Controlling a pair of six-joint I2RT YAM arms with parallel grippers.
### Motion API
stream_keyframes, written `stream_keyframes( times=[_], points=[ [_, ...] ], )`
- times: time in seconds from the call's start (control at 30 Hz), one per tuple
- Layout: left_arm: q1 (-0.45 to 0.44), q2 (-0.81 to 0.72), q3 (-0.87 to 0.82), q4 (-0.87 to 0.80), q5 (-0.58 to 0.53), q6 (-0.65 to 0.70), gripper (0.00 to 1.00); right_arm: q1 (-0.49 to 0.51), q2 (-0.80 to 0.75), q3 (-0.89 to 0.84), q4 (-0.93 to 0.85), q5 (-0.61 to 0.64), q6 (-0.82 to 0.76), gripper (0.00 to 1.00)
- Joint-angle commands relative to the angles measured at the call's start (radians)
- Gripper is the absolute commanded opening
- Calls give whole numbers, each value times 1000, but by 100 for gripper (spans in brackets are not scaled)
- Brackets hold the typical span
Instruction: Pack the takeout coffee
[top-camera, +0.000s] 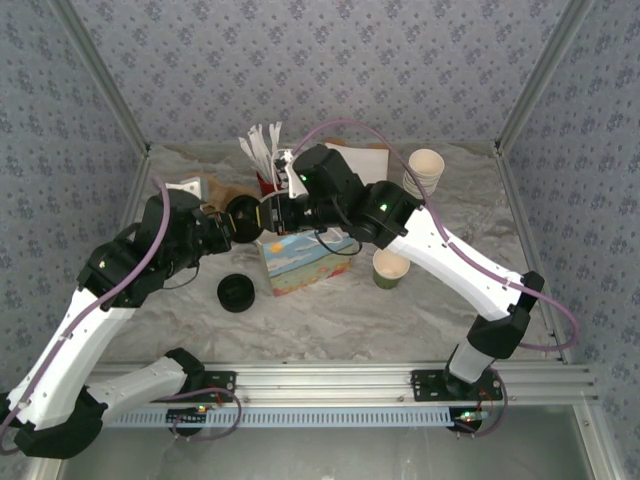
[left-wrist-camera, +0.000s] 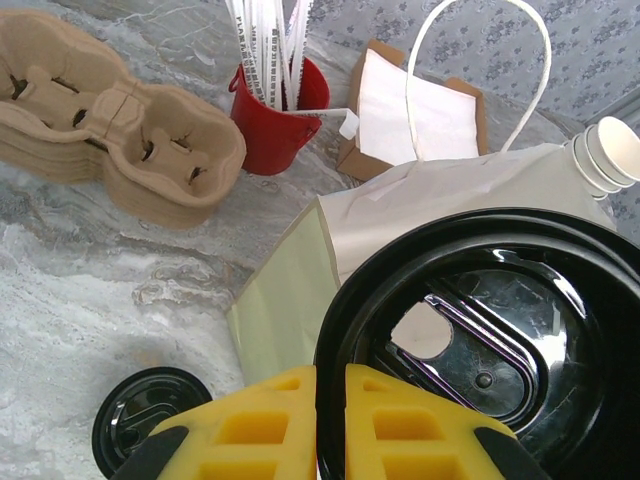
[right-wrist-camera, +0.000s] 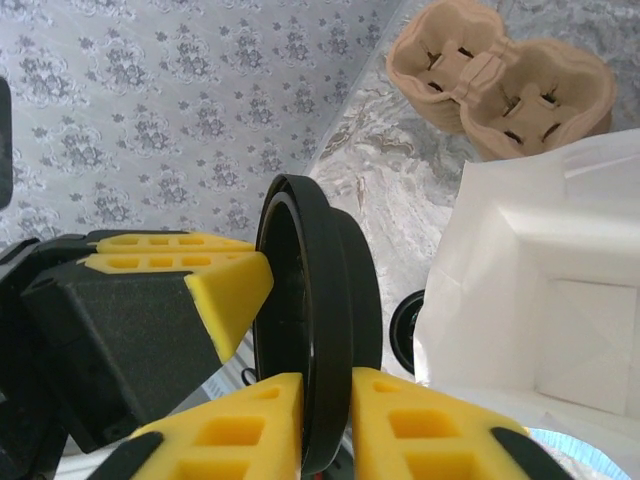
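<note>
A round black lid hangs on edge in the air, left of the paper bag. My left gripper is shut on the lid's rim from the left. My right gripper is closing on the same lid from the right, and the left gripper's yellow fingers show just beyond it. The takeout coffee as a lidded cup is out of view. A lone olive-green paper cup stands lidless on the table, right of the bag. The bag's mouth is open.
A second flat black lid lies on the table in front of the left arm. Brown cup carriers, a red cup of stirrers, a napkin box and a stack of cups line the back.
</note>
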Motion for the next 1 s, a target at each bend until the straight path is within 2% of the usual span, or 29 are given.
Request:
stream_keyframes(
  times=[0.0, 0.1, 0.2, 0.27, 0.47, 0.6, 0.73, 0.87, 0.97],
  points=[
    [-9, -4, 27, 52, 12, 14, 17, -16, 5, -9, 9, -8, 5, 14],
    [-6, -10, 24, 97, 27, 69, 21, -35, -8, -17, 4, -12, 7, 10],
    [-7, -28, 29, 163, 79, 159, 44, -56, -24, -22, -16, -15, 7, 8],
    [-8, -44, 34, 208, 108, 224, 52, -73, -43, -27, -31, -20, 6, 8],
    [-18, -48, 61, 301, 204, 430, 51, -139, -143, -88, -67, -29, 0, 7],
    [-75, -36, 23, 385, 231, 638, 50, -200, -227, -130, -113, -49, 7, 7],
    [-140, -31, -47, 491, 265, 895, 48, -297, -306, -159, -187, -120, 24, 7],
    [-183, -25, -130, 629, 275, 1111, 45, -398, -368, -184, -260, -272, 43, 7],
    [-242, -20, -220, 729, 286, 1369, 48, -458, -405, -204, -296, -358, 58, 7]
  ],
)
